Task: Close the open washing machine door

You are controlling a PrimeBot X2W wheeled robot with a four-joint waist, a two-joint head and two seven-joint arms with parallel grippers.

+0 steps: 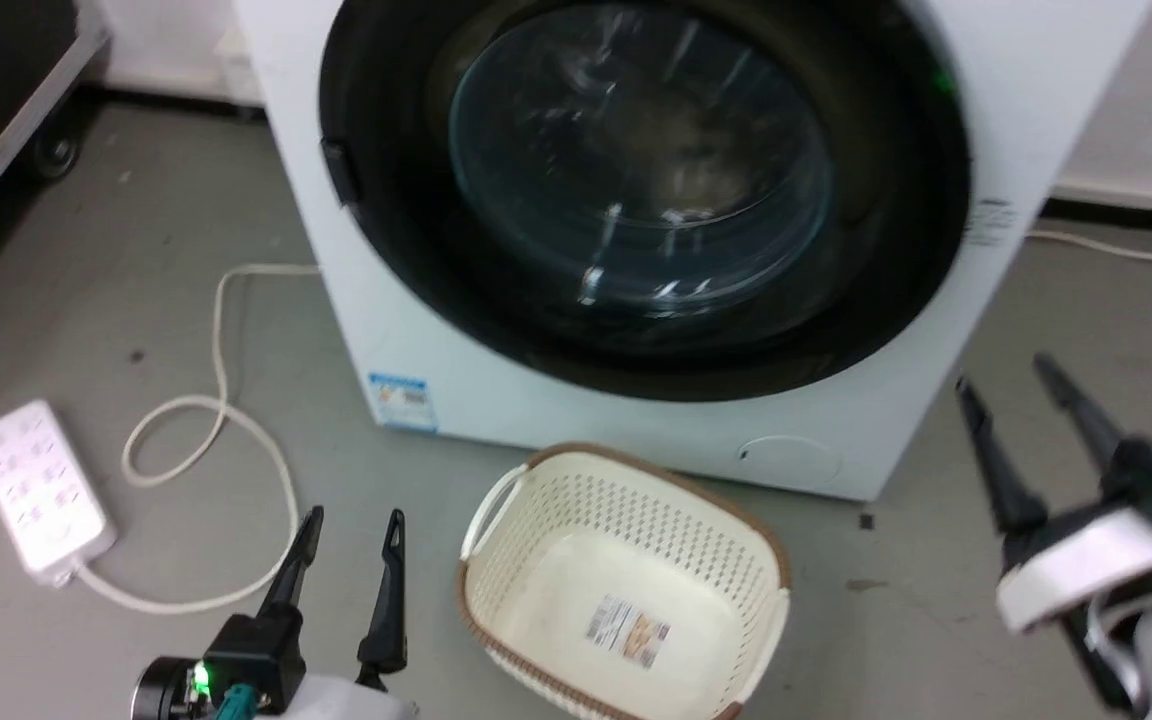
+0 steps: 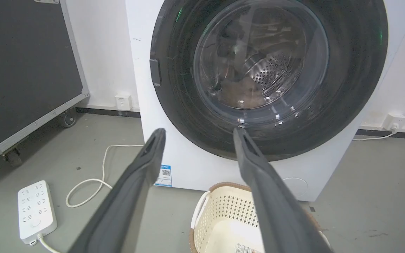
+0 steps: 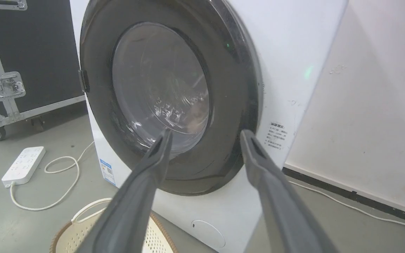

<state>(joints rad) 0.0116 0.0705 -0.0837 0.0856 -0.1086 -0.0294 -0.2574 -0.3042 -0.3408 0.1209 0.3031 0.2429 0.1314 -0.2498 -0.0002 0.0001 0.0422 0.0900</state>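
The washing machine door (image 1: 896, 250), round with a wide black rim and a clear glass bowl, lies flat against the white machine front with its latch tab at the left rim. The steel drum shows through the door's glass (image 2: 269, 70), and from the right side the door's rim (image 3: 230, 105) sits flush on the cabinet. My left gripper (image 1: 354, 520) is low on the left, open, holding nothing, well short of the machine. My right gripper (image 1: 1001, 375) is open at the right, near the machine's lower right corner, touching nothing.
A cream perforated laundry basket (image 1: 636, 500) stands on the grey floor right before the machine, between my arms. A white power strip (image 1: 36, 490) and its looped cable (image 1: 226, 420) lie at the left. A black wheeled case (image 2: 23, 70) stands far left.
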